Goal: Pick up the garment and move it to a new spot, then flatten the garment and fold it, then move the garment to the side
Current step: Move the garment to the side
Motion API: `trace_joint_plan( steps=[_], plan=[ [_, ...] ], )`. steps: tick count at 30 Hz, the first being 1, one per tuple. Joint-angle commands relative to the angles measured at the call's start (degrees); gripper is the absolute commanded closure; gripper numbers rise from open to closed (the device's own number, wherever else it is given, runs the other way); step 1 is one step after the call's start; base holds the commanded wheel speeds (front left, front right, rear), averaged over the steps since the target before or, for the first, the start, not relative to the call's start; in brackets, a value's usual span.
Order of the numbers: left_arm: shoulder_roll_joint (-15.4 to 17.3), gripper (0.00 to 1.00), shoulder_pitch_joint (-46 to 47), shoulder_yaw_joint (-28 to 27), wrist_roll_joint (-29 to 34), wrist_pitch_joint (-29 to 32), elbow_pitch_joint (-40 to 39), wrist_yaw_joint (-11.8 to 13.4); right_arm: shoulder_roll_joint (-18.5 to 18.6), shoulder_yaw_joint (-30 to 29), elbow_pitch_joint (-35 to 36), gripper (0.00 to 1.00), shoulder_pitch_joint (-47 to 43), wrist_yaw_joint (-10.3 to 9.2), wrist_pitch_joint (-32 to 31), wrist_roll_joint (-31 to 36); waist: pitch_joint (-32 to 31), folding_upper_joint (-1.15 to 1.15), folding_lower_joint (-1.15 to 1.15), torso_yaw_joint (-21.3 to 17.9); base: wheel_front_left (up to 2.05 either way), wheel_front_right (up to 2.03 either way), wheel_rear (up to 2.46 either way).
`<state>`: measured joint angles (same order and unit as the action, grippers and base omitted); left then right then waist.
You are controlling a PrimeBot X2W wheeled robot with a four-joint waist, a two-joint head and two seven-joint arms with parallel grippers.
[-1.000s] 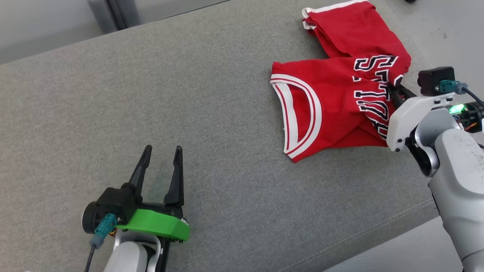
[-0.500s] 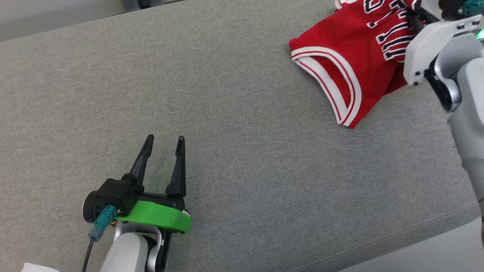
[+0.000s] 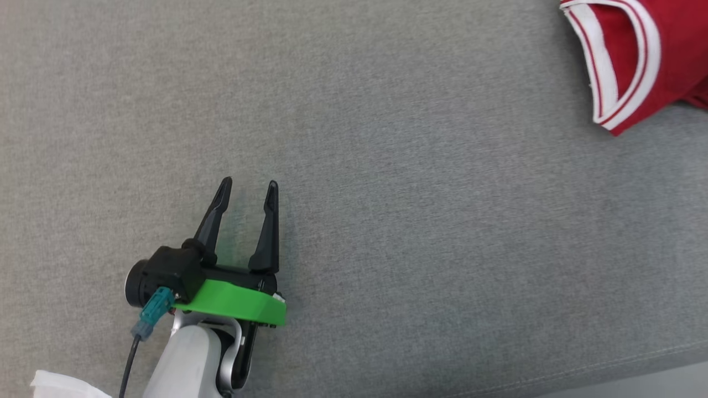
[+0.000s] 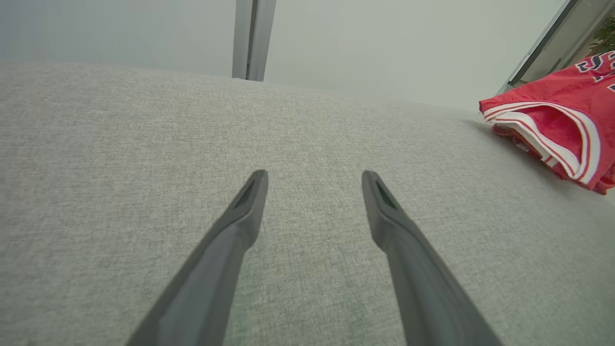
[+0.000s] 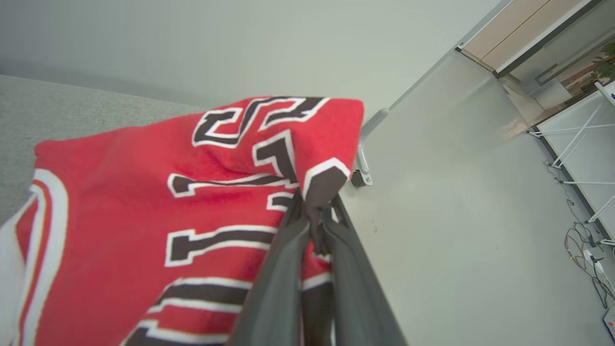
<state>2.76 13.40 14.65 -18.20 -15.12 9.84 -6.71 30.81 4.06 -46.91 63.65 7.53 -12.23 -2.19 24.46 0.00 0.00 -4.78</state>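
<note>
Pinching the red jersey [image 5: 144,216] at its lettering, the right gripper [image 5: 314,207] is clamped tight. The left gripper [image 3: 249,182] hovers, fingers spread, over the grey cushion [image 3: 442,221].

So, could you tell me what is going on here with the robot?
The right gripper is shut on a pinch of the jersey, at its dark lettering. The jersey's striped-trim opening lies at the right of the cushion. The left gripper is open and empty over bare cushion, well apart from the jersey. Flattening and folding are not yet done.
</note>
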Motion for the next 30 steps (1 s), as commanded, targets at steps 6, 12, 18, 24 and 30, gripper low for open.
trace_joint_plan(
  steps=[6, 12, 18, 24, 30],
  plan=[
    [0.27, 0.0, 2.36, 0.4, 0.55, -0.01, -0.39, 0.13, 1.02, -6.25, -3.06, 0.0, 1.41, -0.09, 4.19, 6.51, 5.12, 0.0, 0.0, 2.96, 0.0, 0.0, 0.0],
    [0.27, 0.0, 2.71, 0.31, 0.83, -0.01, 0.27, 0.1, -2.4, -12.44, -5.92, 0.0, 0.42, -0.09, 9.16, 11.87, 5.1, 0.0, 0.0, 2.6, 0.0, 0.0, 0.0],
    [0.27, 0.0, 1.86, -0.15, 1.34, -0.01, 1.03, -0.11, -6.47, -13.83, -7.25, 0.0, 0.04, -0.09, 13.84, 14.1, 2.53, 0.0, 0.0, 1.51, 0.0, 0.0, 0.0],
    [0.28, 0.0, 1.6, -1.74, 2.05, -0.01, 1.72, -0.22, -9.86, -12.14, -8.01, 0.0, 0.62, -0.09, 19.94, 13.99, -1.21, 0.0, 0.0, 0.8, 0.0, 0.0, 0.0],
    [0.27, 0.0, 0.61, -4.95, 2.31, -0.01, 2.43, -0.33, -14.21, -9.59, -8.58, 0.0, -1.02, -0.08, 25.33, 12.65, -6.91, 0.0, 0.0, 0.51, 0.0, 0.0, 0.0]
  ],
)
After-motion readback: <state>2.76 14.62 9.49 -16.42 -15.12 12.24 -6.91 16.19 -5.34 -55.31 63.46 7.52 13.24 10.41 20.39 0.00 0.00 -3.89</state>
